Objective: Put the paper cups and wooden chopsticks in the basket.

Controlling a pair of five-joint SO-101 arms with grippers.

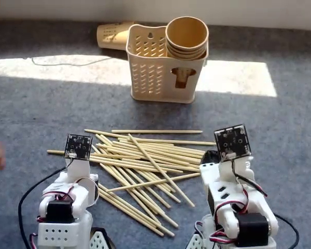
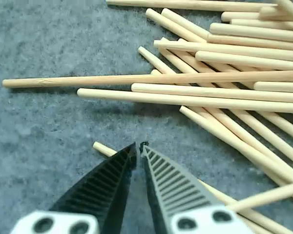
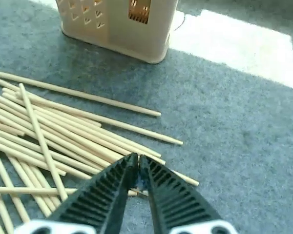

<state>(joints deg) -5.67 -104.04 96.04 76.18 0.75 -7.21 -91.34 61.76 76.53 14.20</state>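
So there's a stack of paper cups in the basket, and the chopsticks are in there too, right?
Not quite: the stack of paper cups does sit in the basket, but the chopsticks lie scattered on the grey carpet in front of it, as the high view shows.

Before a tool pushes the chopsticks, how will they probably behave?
The chopsticks look thin, straight and round, so probably stiff, light and apt to roll. They lie crossed in a pile, so moving one would likely disturb others.
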